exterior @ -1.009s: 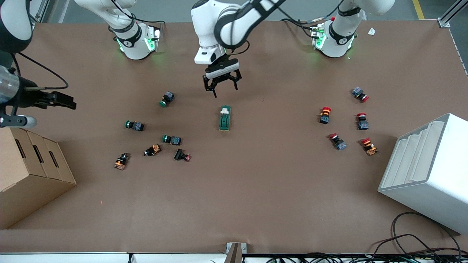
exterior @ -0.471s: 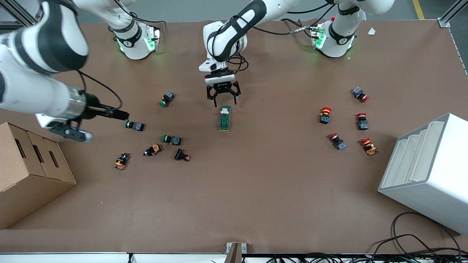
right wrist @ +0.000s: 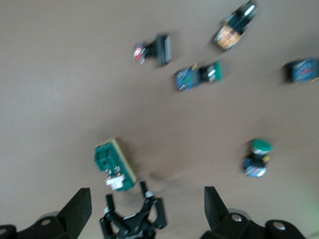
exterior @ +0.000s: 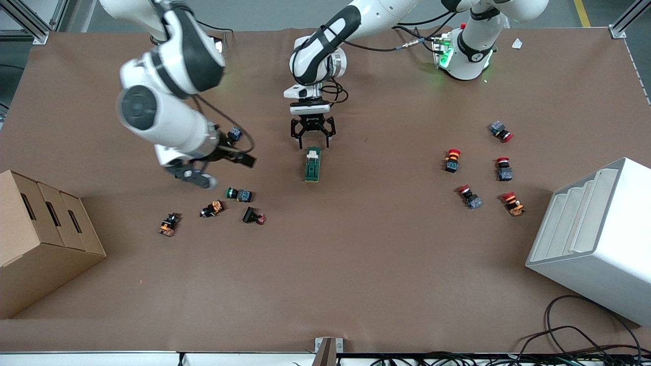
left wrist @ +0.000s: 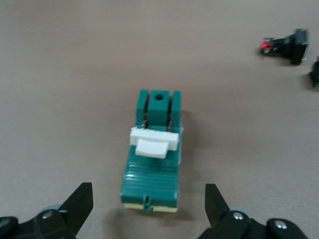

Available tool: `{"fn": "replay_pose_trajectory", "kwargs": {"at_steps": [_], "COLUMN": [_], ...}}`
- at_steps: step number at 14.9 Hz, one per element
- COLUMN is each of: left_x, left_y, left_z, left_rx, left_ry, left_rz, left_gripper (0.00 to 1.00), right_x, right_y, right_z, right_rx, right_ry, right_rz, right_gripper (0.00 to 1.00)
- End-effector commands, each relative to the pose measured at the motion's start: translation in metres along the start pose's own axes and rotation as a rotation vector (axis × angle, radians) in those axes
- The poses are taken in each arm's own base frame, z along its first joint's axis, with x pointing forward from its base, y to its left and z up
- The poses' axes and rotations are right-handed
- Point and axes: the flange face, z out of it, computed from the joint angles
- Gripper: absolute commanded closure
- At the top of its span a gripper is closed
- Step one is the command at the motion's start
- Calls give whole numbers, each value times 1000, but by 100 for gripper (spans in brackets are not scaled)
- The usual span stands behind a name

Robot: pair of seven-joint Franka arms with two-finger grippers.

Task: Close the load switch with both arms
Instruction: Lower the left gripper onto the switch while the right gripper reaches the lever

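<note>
Left gripper [exterior: 312,141] spread wide, just above load switch [exterior: 312,164], lengthwise toward it; right gripper [exterior: 244,160] open, farther off.

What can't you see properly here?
Front view: the right arm hides its own base and part of a push button.
Front view: edges cut off the white box and cardboard box.
Left wrist view: the edge cuts off the open left end effector at the load switch.
</note>
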Motion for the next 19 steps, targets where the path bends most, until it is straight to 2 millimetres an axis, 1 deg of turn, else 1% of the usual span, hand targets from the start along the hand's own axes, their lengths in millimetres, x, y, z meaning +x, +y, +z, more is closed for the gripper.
{"fn": "replay_pose_trajectory", "kwargs": {"at_steps": [1, 2, 3, 5, 6, 8, 9, 14, 16, 18, 19], "left_x": [-9, -15, -20, -28, -28, -37, -41, -48, -47, -44, -43], "left_y": [-5, -6, -8, -12, -13, -16, -17, -20, -20, -20, -19], "left_z": [16, 20, 24, 31, 34, 39, 41, 46, 47, 47, 48], "left_rx": [-62, -88, -93, -88, -88, -80, -78, -81, -78, -78, -77], "left_ry": [68, 91, 97, 127, 145, 149, 151, 170, 177, 181, 182], "left_rz": [-18, -31, -20, 8, 19, 33, 41, 64, 60, 55, 51], "left_gripper": [1, 1, 1, 2, 2, 2, 2, 2, 1, 1, 1], "right_x": [-4, -10, -10, -19, -24, -31, -33, -57, -67, -78, -79], "right_y": [-13, -18, -19, -21, -22, -24, -24, -37, -42, -47, -47], "right_z": [35, 48, 58, 88, 107, 130, 139, 190, 209, 223, 228], "right_rx": [26, 31, 45, 82, 95, 115, 133, 181, 192, 205, 207], "right_ry": [-56, -49, -34, -25, -18, 7, 6, 26, 37, 43, 44], "right_rz": [26, 31, 47, 66, 74, 78, 96, 122, 126, 130, 134], "right_gripper": [0, 0, 0, 0, 0, 0, 0, 0, 0, 0, 0]}}
